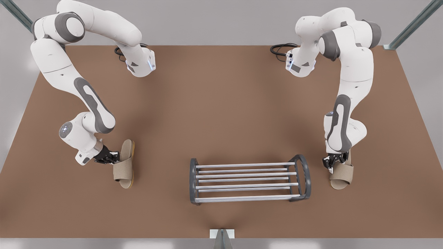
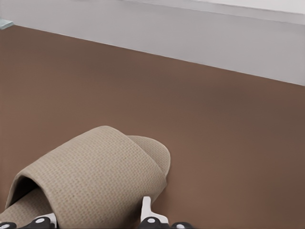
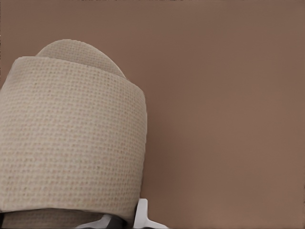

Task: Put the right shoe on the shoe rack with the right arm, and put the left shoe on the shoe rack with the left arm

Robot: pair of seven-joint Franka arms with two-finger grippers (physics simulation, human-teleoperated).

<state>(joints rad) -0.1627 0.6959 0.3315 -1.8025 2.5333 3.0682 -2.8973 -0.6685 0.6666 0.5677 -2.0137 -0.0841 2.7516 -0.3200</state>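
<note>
You have left gripper point(image 1: 116, 157) open at left slipper point(image 1: 125, 170), 9 o'clock of rack point(image 1: 242, 175); right gripper point(image 1: 333, 164) (grip unclear) at right slipper point(image 1: 342, 177), 3 o'clock.

No legible text — no labels.

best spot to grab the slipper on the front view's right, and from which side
Grip the right shoe by its woven strap, at the open heel-side edge, coming from above: the strap arches off the flat sole, leaving a lip to pinch. The right hand hangs there.
</note>
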